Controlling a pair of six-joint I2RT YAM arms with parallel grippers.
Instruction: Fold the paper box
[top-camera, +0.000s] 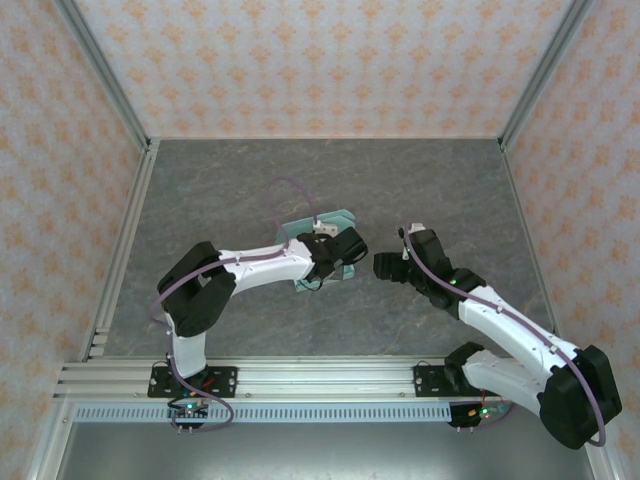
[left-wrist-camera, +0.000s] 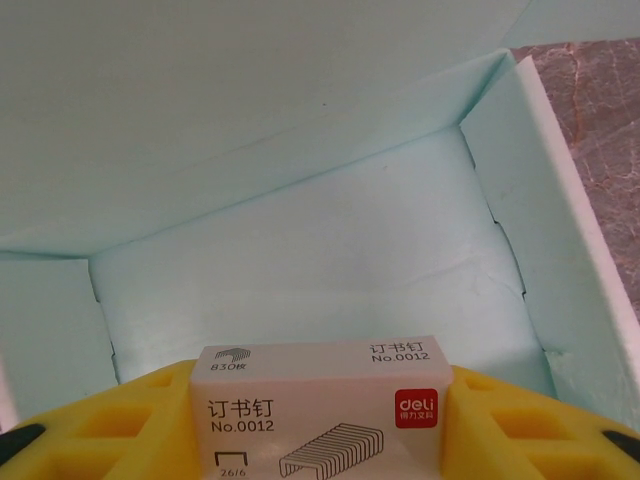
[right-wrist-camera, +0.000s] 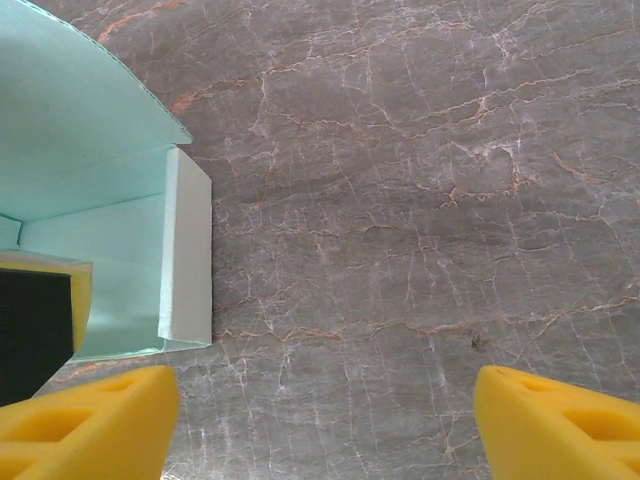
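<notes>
The paper box (top-camera: 338, 217) sits mid-surface, on the grey marbled surface (top-camera: 250, 180), partly under the left arm's wrist in the top view. From the left wrist, the paper box (left-wrist-camera: 300, 260) is open, pale mint, side walls standing, with a broad panel rising on the far side. The left jaws reach into it. Their yellow fingers (left-wrist-camera: 120, 420) pinch a small white staple box (left-wrist-camera: 325, 410) from both sides, red logo and printed staples facing the camera. It is low over the box floor; whether it touches cannot be told.

Over on the right, the right jaws are spread wide with nothing between them, yellow fingers (right-wrist-camera: 90, 415) hanging above bare surface (right-wrist-camera: 400, 200). They sit just beside the paper box (right-wrist-camera: 110, 250), clear of its near wall.
</notes>
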